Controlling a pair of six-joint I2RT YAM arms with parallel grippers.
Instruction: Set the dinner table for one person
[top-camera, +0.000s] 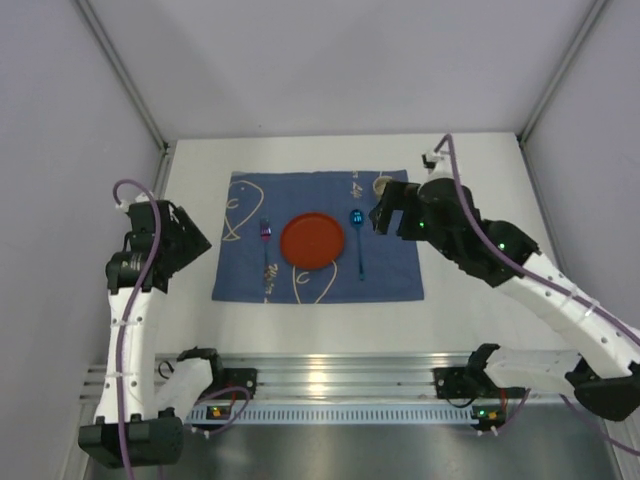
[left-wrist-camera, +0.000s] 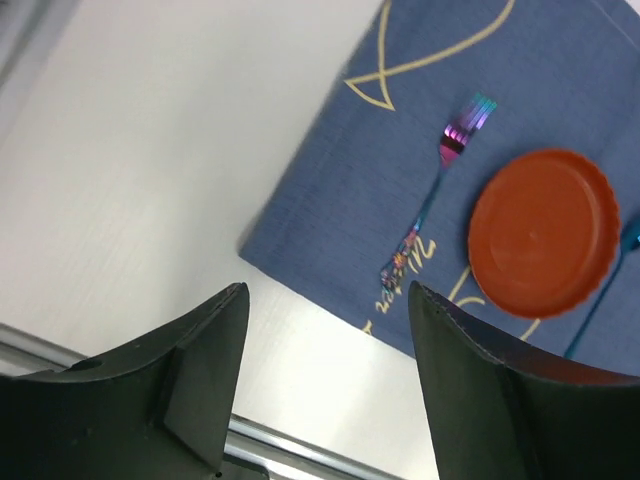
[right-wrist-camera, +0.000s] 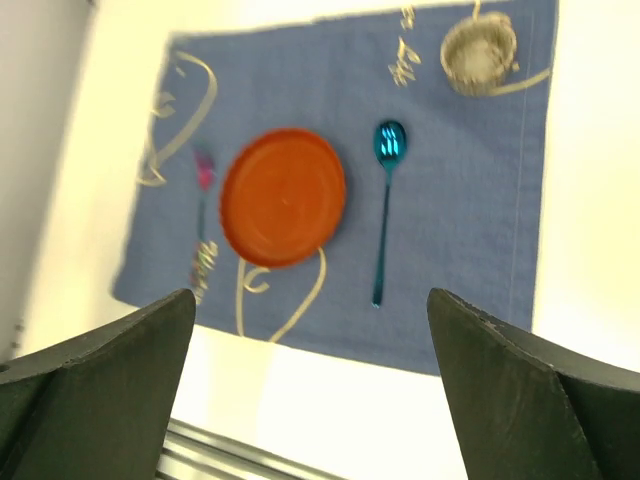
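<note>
1. The dinner table (top-camera: 320, 335) is the big flat white top in the middle of your top view. The orange plate (top-camera: 312, 241) sits near its middle, and white table spreads out on every side of the plate.
2. Pale grey walls (top-camera: 330, 60) stand behind the plate and on both sides of it. A shiny metal rail (top-camera: 330, 378) runs along the table edge nearest the arms.
3. A blue mat (top-camera: 395, 275) with cream line drawings lies flat under the plate.
4. A fork (top-camera: 266, 255) lies on the mat just left of the plate, and a blue spoon (top-camera: 358, 245) lies just right of it. Neither one touches the plate. Your left wrist view shows the fork's purple prongs best.
5. A small round tan cup (right-wrist-camera: 479, 55) stands on the mat's corner, far and to the right of the plate. Your right wrist view shows it best, but it is too blurry to tell what is inside.
6. The left gripper (top-camera: 192, 242) hangs left of the plate, off the mat. Its fingers are wide apart with nothing between them.
7. The right gripper (top-camera: 380, 215) hangs right of the plate, by the cup. Its fingers are also spread wide and hold nothing.
</note>
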